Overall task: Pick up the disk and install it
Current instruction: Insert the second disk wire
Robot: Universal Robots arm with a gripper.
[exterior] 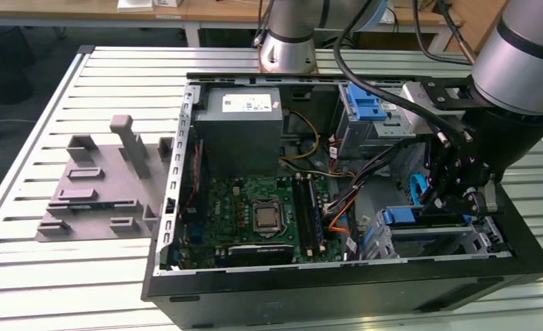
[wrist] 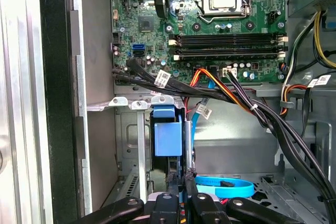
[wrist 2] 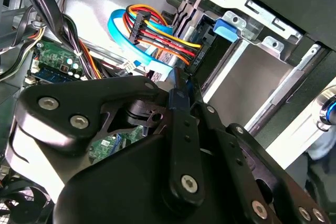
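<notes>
The tool [exterior: 462, 200] hangs inside the open computer case [exterior: 253, 289] on the table [exterior: 32, 276], jaws together, seemingly pinching the disk's [wrist: 168, 139] thin black edge. The disk stands in the metal cage [exterior: 455, 241], with loose cables [wrist: 231, 95] crowding close around it.

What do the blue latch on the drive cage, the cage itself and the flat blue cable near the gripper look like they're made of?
The blue latch looks like moulded plastic: matte, uniform colour, rounded edges. The silver drive cage appears to be bare sheet metal, with a dull sheen, folded tabs and punched holes. The flat light-blue cable seems a flexible plastic-jacketed ribbon, glossy and lying in a smooth curve. The gripper sits close by.
</notes>
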